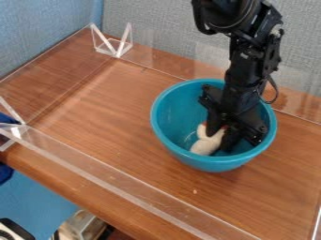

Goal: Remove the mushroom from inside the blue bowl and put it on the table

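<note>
The blue bowl stands on the table right of centre. Inside it lies the mushroom; only its cream-white stem shows, the cap is hidden behind the gripper. My black gripper reaches straight down into the bowl and is shut on the mushroom's upper end. The mushroom sits low in the bowl, and I cannot tell whether it still touches the bottom.
Low clear acrylic walls edge the table at the front, left and back. A clear triangular bracket stands at the back left corner. A blue object pokes in at the left edge.
</note>
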You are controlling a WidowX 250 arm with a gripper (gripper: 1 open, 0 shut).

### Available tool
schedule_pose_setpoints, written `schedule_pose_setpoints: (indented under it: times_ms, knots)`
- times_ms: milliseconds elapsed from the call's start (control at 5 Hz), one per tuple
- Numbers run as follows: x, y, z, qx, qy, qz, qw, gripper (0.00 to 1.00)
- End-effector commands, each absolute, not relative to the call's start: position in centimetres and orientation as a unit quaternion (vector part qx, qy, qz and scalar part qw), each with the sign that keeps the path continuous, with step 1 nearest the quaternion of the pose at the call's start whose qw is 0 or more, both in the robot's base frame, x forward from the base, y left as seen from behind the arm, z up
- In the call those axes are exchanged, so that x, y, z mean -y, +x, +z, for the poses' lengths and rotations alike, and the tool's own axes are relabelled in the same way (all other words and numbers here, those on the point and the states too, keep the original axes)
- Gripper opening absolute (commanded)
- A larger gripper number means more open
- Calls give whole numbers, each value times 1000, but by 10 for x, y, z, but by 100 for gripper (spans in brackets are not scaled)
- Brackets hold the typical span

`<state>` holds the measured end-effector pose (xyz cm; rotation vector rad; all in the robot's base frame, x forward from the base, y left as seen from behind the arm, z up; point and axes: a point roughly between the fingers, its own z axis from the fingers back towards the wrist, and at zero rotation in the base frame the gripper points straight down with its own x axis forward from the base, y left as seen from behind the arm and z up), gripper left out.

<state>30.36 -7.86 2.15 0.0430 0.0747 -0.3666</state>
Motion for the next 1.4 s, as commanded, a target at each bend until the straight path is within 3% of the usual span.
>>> schedule_pose_setpoints:
  times_ms: [0, 600, 1200]
  knots:
    - [84, 268, -5, -108, 6, -154, 982, 0]
    - [94, 276, -3, -104, -5, -58, 993, 0]
    - [95, 278, 1, -99, -6, -52, 994, 0]
